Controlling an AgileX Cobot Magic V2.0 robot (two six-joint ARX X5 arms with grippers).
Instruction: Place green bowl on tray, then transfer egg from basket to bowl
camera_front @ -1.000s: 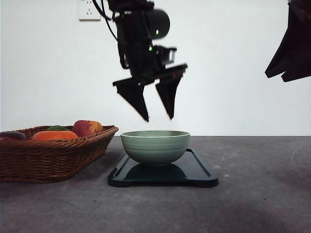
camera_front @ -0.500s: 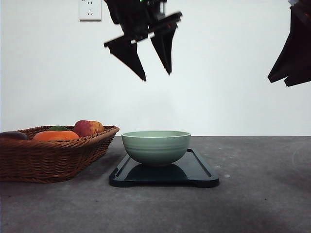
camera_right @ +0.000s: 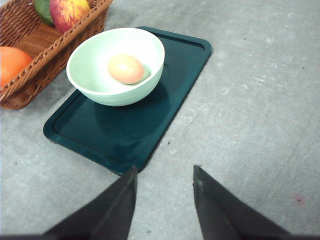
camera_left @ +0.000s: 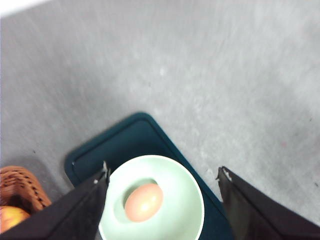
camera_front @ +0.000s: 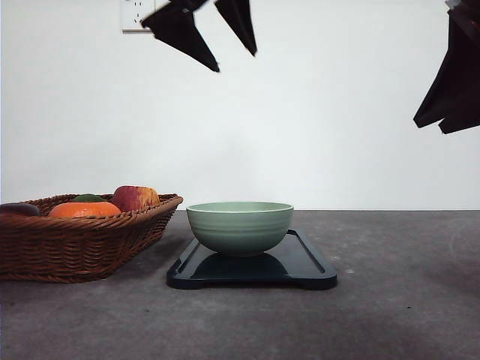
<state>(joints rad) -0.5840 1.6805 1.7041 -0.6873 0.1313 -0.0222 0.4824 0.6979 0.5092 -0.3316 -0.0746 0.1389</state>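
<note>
The green bowl [camera_front: 240, 225] stands on the middle of the black tray [camera_front: 304, 264]. Inside it lies the egg [camera_left: 144, 202] [camera_right: 126, 68], resting on the bowl's floor [camera_left: 186, 200] [camera_right: 92, 72]. My left gripper [camera_front: 235, 61] [camera_left: 163, 171] hangs open and empty high above the bowl. My right gripper [camera_front: 429, 126] [camera_right: 165, 170] is up at the right, open with nothing between its fingers, aimed at the tray's near edge [camera_right: 165, 105]. The wicker basket [camera_front: 75, 244] [camera_right: 45, 40] sits just left of the tray [camera_left: 125, 140].
The basket holds a red-yellow apple [camera_front: 135, 197] [camera_right: 69, 11], an orange fruit [camera_front: 84, 209] [camera_right: 12, 62], a green fruit [camera_front: 88, 198] and a dark item [camera_front: 19, 209]. Grey tabletop stretches right of the tray. A wall socket [camera_front: 139, 15] is behind.
My left gripper has risen from just above the bowl to near the top of the front view, staying open. The bowl, tray, basket and right gripper have not moved.
</note>
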